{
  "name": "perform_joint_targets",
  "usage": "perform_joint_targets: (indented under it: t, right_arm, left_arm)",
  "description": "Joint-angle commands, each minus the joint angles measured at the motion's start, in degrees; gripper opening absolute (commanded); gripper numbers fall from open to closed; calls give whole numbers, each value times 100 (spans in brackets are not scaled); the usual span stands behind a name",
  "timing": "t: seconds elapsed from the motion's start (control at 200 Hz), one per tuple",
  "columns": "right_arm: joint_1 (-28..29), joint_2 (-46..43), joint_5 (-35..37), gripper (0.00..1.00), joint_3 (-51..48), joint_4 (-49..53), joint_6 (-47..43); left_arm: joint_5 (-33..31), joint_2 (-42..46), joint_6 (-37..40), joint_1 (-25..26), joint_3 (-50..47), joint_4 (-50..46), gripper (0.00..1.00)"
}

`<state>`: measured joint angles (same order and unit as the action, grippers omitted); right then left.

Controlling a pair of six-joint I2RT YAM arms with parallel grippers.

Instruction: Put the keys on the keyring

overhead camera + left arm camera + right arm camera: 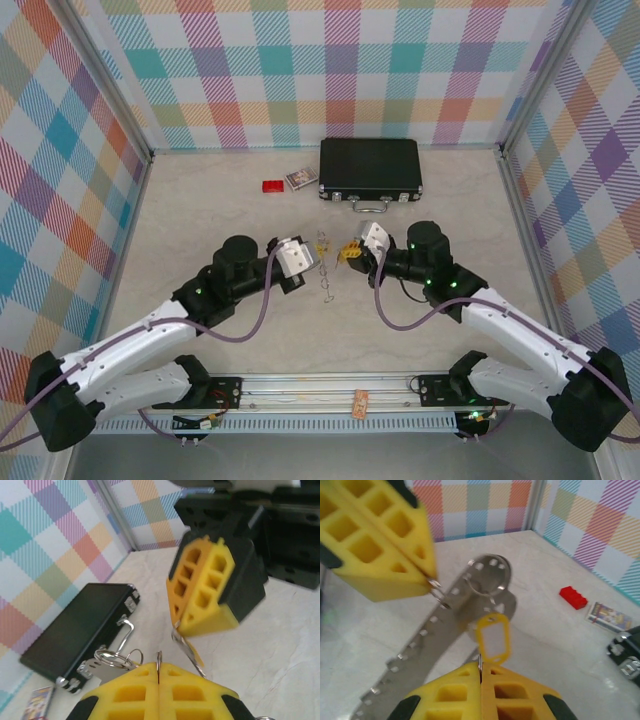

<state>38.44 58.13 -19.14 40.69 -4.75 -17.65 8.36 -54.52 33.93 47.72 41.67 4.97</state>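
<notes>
My two grippers face each other above the table's middle. The left gripper (316, 262) is shut on a thin grey metal edge, the keyring (159, 659), seen edge-on between its yellow fingers (135, 692). Small rings and a flat silver perforated piece (102, 667) hang at its left side; that strip (445, 620) dangles toward the table (327, 285). The right gripper (347, 252) is shut on a thin metal bit of the yellow-headed key (493, 639), whose yellow frame sticks out just past its tips (481, 666). The two grippers' tips are a few centimetres apart.
A black case (370, 168) with a silver handle (372, 206) lies at the back, just beyond the grippers. A small red block (272, 186) and a small printed card (301, 179) lie left of it. Plaid walls close in the table on three sides.
</notes>
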Motion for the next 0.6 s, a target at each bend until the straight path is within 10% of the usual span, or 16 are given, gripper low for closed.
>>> perform_joint_targets:
  t: [0.0,0.595]
  right_arm:
    - [185,-120,427,0,261,204,-882]
    - [712,-467,938,0,127,124,-1801]
  left_arm:
    - [-523,326,757,200,-232,126,0]
    - [-1357,569,2212,739,-550,475,0]
